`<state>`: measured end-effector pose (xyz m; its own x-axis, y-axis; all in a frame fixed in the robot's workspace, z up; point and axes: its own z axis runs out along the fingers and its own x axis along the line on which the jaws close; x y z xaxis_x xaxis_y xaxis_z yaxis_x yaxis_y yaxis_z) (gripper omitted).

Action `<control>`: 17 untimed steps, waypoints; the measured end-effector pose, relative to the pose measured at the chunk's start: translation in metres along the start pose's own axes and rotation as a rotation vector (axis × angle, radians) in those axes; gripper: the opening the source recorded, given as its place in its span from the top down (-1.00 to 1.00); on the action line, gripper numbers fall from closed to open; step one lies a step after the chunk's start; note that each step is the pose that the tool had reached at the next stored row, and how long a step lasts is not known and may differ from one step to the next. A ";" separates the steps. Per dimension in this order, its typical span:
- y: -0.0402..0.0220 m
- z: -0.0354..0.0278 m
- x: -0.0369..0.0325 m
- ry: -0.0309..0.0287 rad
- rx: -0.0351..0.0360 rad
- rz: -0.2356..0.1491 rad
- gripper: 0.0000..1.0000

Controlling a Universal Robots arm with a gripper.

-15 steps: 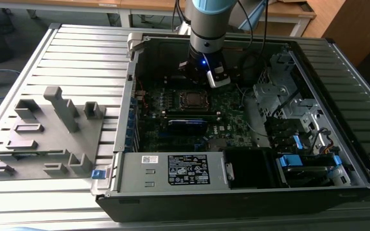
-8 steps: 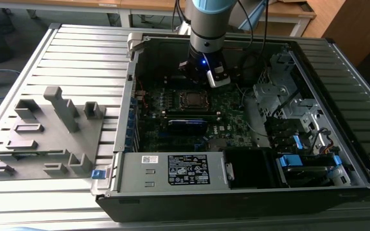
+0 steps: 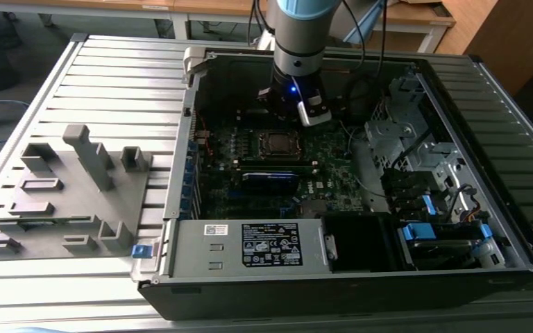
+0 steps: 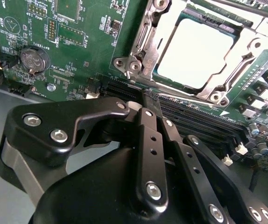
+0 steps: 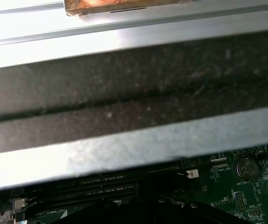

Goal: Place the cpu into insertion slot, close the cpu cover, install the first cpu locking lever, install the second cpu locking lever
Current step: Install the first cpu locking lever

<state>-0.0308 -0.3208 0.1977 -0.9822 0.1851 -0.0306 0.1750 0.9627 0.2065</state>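
Second wrist view: cpu [image 4: 197,51] sits in insertion slot [image 4: 129,64], with cpu cover [image 4: 145,44] down over it. Hand [image 4: 148,99], fingers together and holding nothing, is just beside the cover. Whether the locking levers are latched cannot be told.

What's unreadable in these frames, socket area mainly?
- cpu: second wrist view, top washed out by glare, so seating is unclear.
- cpu cover: same view, one side is cut off by the picture edge; lever latching is unclear.
- insertion slot: exterior view, too small for detail; the arm hides the board behind it.
- First wrist view: a blurred case wall blocks much of the board.
- gripper: shut, covers the board beneath it.
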 end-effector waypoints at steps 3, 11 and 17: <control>0.0000 0.0000 0.0000 -0.0041 0.0007 0.020 0.79; 0.0010 0.0002 0.0002 -0.0067 0.0011 0.032 0.79; 0.0020 0.0004 0.0004 -0.0067 0.0009 0.032 0.79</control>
<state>-0.0308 -0.3187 0.1977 -0.9757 0.2168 -0.0307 0.2060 0.9565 0.2065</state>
